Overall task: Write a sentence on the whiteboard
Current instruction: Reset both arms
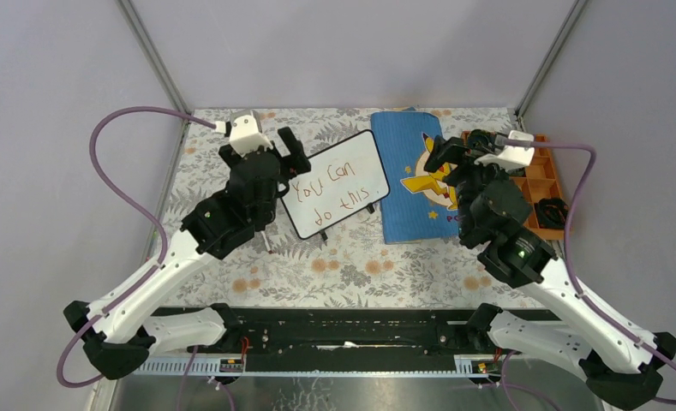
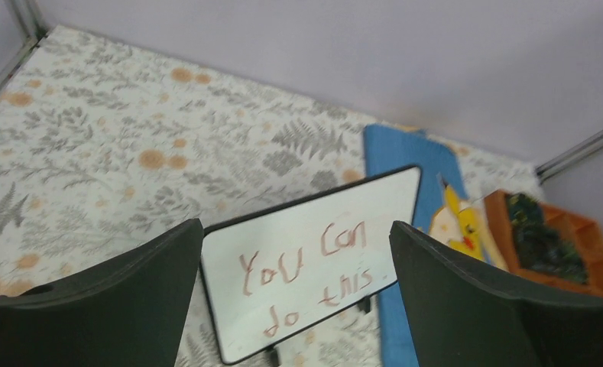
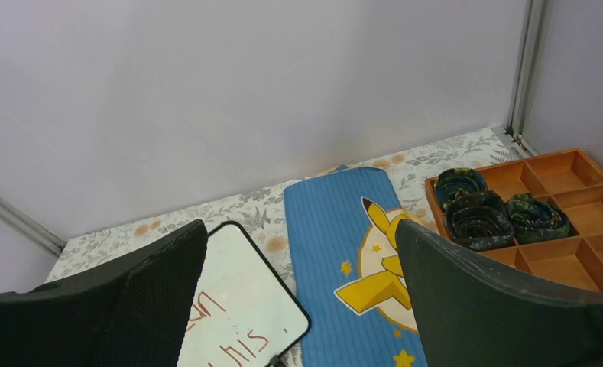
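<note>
Both arms are up over the desk [image 1: 351, 265], which has a floral cover.

- Left end effector [image 2: 296, 229]: fingers spread wide, nothing between them. It hangs just beside the far-left corner of the whiteboard [image 1: 334, 184]. It does not touch.
- Right end effector [image 3: 299, 228]: also spread wide and empty, poised over the blue cloth [image 1: 403, 154].
- The whiteboard sits left of the desk's centre, turned at a slant, raised on small black feet. The sentence [image 2: 306, 267] reads "You can do this" in thin red-brown letters on two lines.
- The board's right side meets the cloth's left edge. I cannot tell whether it overlaps or only touches.
- The cloth lies flat, with a yellow cartoon figure [image 3: 374, 279] on it. From above, my right wrist hides part of the figure.
- An orange tray [image 3: 573, 260] with compartments stands just right of the cloth, by the right wall. Dark coiled rolls [image 3: 478, 218] fill the compartments nearest the cloth. Another dark coil lies in a compartment at the tray's near end. The other compartments I can see are bare.
- A purple cable [image 1: 120, 154] loops from each wrist out toward the side walls, well off the board.
- From above, my left arm covers the desk beside the board's left end.
</note>
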Available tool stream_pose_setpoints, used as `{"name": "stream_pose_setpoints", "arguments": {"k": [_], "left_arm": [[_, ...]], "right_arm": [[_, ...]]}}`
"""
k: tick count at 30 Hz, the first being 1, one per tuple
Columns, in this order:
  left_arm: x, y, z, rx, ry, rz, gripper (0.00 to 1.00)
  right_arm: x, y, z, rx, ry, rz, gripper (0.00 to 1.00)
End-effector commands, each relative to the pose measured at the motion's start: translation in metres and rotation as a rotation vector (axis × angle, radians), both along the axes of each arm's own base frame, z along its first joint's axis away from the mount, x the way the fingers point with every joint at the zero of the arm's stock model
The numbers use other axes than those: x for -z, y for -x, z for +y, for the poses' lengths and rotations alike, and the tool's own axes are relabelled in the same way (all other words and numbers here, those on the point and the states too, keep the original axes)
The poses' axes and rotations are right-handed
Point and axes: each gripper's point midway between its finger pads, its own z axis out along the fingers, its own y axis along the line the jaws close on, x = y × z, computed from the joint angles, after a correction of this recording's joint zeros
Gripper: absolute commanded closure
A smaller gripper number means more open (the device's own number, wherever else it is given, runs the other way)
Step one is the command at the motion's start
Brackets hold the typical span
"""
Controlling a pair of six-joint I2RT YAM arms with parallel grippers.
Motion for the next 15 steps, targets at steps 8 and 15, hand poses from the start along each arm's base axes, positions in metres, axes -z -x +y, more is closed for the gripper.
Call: {"name": "stream_pose_setpoints", "arguments": {"k": [8,15], "left_arm": [[-0.129,0.041,-0.010,0.330,-0.073,-0.311,0.01],[-0.217,0.051,-0.007,0.343,-0.023,-0.463,0.01]], "right_arm": [[-0.087,0.021,0.002,-0.138,-0.037,-0.180,0.00],[-0.163,0.024,-0.003,-0.113,-0.067,-0.292,0.00]]}}
